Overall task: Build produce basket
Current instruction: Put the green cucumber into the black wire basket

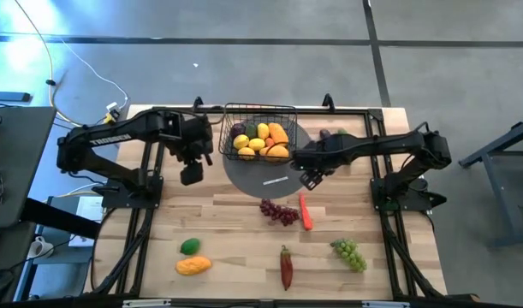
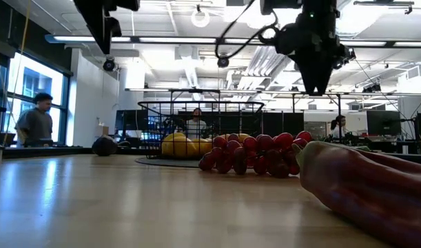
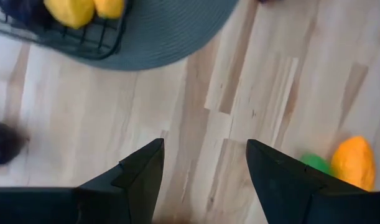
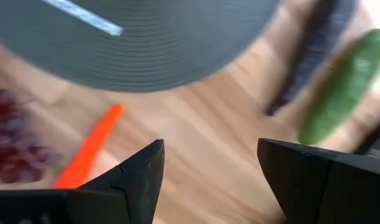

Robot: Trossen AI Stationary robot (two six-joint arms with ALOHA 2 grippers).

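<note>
The black wire basket [image 1: 258, 133] stands on a round grey mat [image 1: 252, 175] at the table's far middle, with yellow lemons, an orange piece and a purple plum inside. My left gripper [image 1: 191, 174] hangs open above bare wood just left of the mat, nothing between its fingers [image 3: 205, 146]. My right gripper [image 1: 311, 180] hangs open over the mat's right edge, also with nothing in it [image 4: 209, 144]. Loose produce lies on the wood: dark red grapes [image 1: 279, 211], a carrot [image 1: 306, 211], a red pepper [image 1: 286, 267], green grapes [image 1: 349, 253], a mango [image 1: 193, 265] and a green fruit [image 1: 190, 246].
A green cucumber [image 4: 342, 87] and a dark purple long vegetable [image 4: 314, 53] lie at the far right beside the mat. A white strip [image 1: 276, 180] lies on the mat. A dark round fruit [image 2: 105, 145] sits left of the basket. People show in the room beyond.
</note>
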